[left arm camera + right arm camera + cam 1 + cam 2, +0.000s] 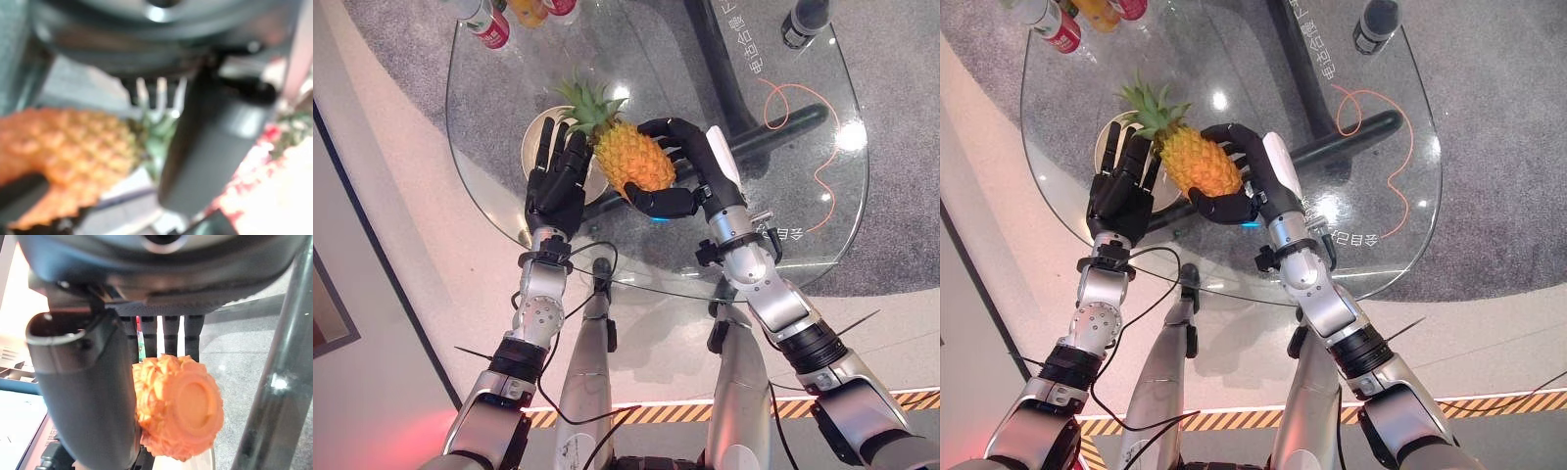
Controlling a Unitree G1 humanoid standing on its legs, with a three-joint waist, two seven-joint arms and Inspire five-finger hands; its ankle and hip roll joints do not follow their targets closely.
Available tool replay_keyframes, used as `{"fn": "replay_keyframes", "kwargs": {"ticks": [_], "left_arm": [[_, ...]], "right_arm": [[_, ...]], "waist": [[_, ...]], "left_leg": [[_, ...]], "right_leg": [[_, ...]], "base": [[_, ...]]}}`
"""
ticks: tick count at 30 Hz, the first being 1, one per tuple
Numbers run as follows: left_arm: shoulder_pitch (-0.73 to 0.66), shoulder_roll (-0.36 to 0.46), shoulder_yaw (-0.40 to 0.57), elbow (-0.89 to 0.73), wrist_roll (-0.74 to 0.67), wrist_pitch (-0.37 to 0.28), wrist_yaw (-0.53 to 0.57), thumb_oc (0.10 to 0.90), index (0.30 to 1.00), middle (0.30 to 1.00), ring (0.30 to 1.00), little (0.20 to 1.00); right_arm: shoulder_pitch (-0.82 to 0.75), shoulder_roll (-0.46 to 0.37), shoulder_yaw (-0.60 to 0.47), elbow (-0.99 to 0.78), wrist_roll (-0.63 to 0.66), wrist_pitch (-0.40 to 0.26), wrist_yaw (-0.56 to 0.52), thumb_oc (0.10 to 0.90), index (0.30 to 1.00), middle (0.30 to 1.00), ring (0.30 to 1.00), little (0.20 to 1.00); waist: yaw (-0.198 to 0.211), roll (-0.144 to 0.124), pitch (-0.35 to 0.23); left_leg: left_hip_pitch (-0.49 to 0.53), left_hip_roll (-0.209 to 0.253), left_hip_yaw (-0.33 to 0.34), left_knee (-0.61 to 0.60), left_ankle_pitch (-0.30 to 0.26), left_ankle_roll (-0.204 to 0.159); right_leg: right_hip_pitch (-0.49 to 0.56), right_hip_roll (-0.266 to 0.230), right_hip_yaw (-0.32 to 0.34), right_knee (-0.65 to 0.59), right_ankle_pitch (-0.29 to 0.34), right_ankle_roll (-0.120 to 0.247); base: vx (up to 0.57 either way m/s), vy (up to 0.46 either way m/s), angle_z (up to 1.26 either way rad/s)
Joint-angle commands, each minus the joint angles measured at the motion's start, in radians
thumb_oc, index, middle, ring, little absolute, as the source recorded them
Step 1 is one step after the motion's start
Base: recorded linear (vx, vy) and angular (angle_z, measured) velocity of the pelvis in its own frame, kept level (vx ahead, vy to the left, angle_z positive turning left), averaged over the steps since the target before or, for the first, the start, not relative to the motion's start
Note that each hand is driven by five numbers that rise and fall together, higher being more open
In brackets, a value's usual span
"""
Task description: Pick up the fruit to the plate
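Right hand (680,162) is wrapped round the pineapple (631,157), fingers over the far side and thumb curled under the near end, so I have the fruit in a firm hold; my right wrist view shows its base end (193,409) sitting past the fingers. On the pineapple's other flank my left hand (558,181) stands with straight fingers, close against or just beside the fruit; I cannot tell whether it touches.

Beneath the pineapple's leafy crown (585,103) lies the plate (536,132), pale and round, partly covered by my left hand. The fruit's body appears to be held above the glass table (803,196), just beside the plate's rim and not yet resting on it.

I judge the pick done and a handover next: my left hand is to close on the fruit, then my right hand is to let go.

Beyond the plate, at the table's far edge, stand some bottles (489,24); their labels are too small for me to read. Under the glass, past the pineapple, is a dark stand (744,83), and on the glass beside it are white characters that I cannot make out.
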Motion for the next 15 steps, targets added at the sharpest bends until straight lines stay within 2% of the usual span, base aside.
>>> {"fn": "replay_keyframes", "kwargs": {"ticks": [1,15], "left_arm": [[-0.042,-0.016,0.030,-0.193,0.010,-0.060,-0.093,0.800,0.900,0.900,0.900,0.900],[-0.043,-0.023,0.036,-0.215,-0.006,-0.067,-0.110,0.800,0.900,0.900,0.900,0.900]], "right_arm": [[-0.054,0.019,0.005,-0.229,-0.020,-0.146,0.039,0.100,0.300,0.300,0.300,0.200],[-0.056,0.025,0.041,-0.241,-0.021,-0.129,0.105,0.100,0.300,0.300,0.300,0.200]], "waist": [[-0.007,0.035,-0.025],[-0.003,0.035,-0.025]], "left_leg": [[-0.003,0.012,-0.013,0.019,-0.001,0.042],[-0.006,0.011,-0.017,0.019,0.002,0.039]], "right_leg": [[0.043,-0.011,0.028,-0.043,0.095,0.023],[0.040,-0.012,0.027,-0.042,0.094,0.022]], "base": [[0.00,0.000,0.00],[0.00,0.000,0.00]]}}
